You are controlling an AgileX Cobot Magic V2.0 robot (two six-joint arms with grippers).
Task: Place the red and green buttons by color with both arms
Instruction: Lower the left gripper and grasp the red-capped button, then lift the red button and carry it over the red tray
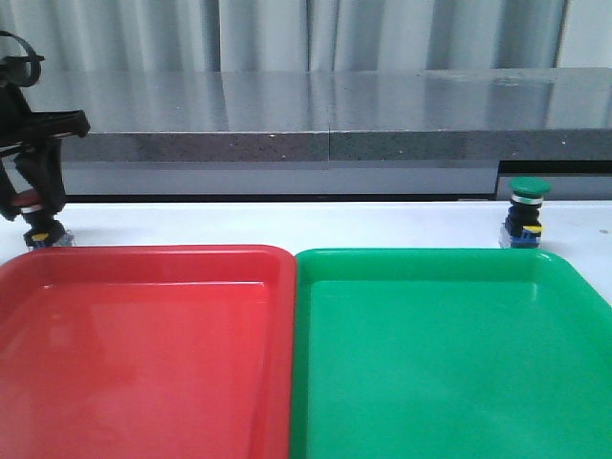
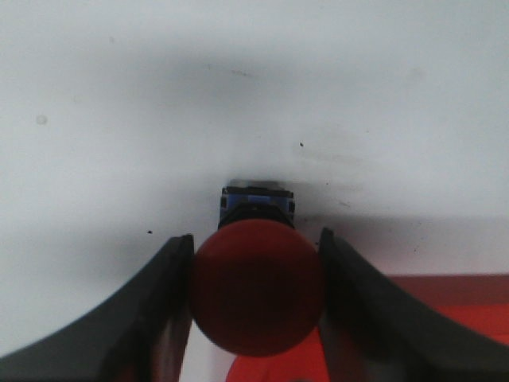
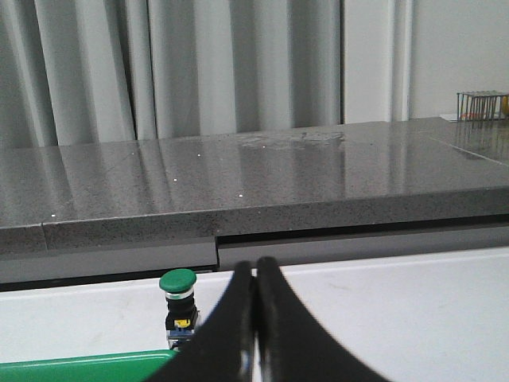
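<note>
item 1, red button [image 2: 256, 286]: near the far left edge of the worktop [image 1: 287, 222], just behind the far left corner of the red tray [image 1: 143, 354]. we see it upright in the left wrist view, its blue base toward the worktop, its cap flanked by both fingers [image 2: 163, 306] of the left gripper [image 2: 256, 298]. the fingers press close on either side of the cap, so we judge them clenched on it; whether its base touches the worktop we cannot tell. we take the hold at the cap as chosen because the wide head gives the fingers something to seat against and keeps the body upright for the carry.

item 2, red tray: near left of the worktop, touching the green tray [image 1: 449, 354] along one side. nothing lies in it yet. it sits just beside the held button, so we expect a short move over its rim.

item 3, green button [image 1: 526, 212]: upright at the far right edge of the worktop, just behind the green tray's far rim, untouched.

item 4, right gripper [image 3: 256, 318]: held back from the green button, fingers pressed together on nothing. we judge it must open before it can take the green cap.
</note>
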